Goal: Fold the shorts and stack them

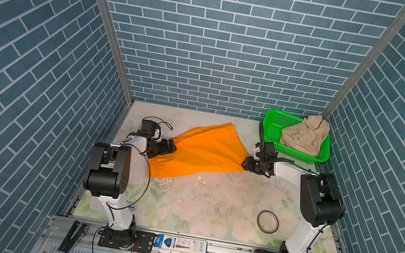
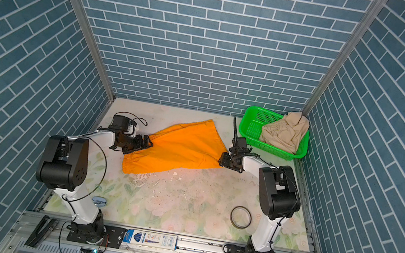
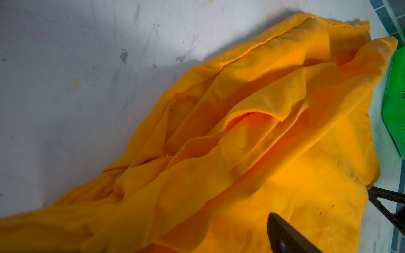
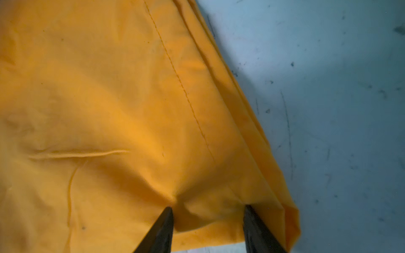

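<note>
On the table [image 1: 210,206], in both top views: spot the orange shorts [image 1: 202,152] lying just toward 11 o'clock of centre, waistband end at 9, hem end toward 2. Looks doubled leg over leg. Find the left gripper [image 1: 171,148] at the waistband end, jaws spread, apparently pinching nothing. Find the right gripper [image 1: 245,165] at the hem's 4 o'clock corner, with cloth drawn to a point there. Over at 2 o'clock, see the beige shorts [image 2: 285,134] heaped unfolded in the green basket [image 2: 251,124], well apart from the orange pair. Judge one lengthwise fold done at best. Left to do: the cross fold, the whole beige pair, the stacking. Count two shorts, one basket, two grippers, one dark ring [image 1: 267,221] at 4 o'clock.

From the left wrist: see orange shorts [image 3: 252,153] rumpled in long ridges and one finger [image 3: 282,232] over the cloth, its mate out of sight, nothing visibly clamped.

From the right wrist: catch the right gripper [image 4: 208,210] with jaws half apart, tips dug into the hem corner, a bulge of orange shorts [image 4: 109,98] between. Cannot tell clamped from merely pressing.
</note>
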